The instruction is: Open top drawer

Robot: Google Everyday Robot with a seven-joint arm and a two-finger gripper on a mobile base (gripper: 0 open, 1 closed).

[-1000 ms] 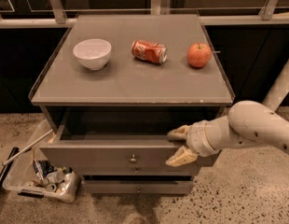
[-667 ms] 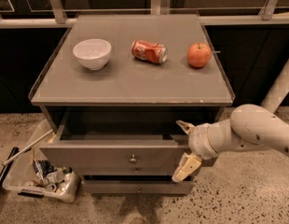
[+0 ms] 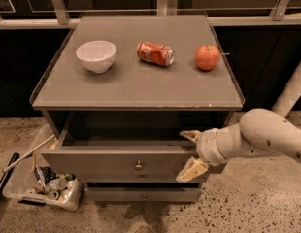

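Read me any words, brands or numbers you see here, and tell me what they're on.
Red can: white markings, too blurred to read.
Trash in the floor bin: nothing legible.
Top drawer, and the gripper open at its right end: no text.

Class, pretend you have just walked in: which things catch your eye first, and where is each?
The pale robot arm reaches in from the right, its gripper open at the right end of the top drawer, which stands pulled out. On the cabinet top sit a white bowl at left, a red can on its side in the middle and an apple at right.
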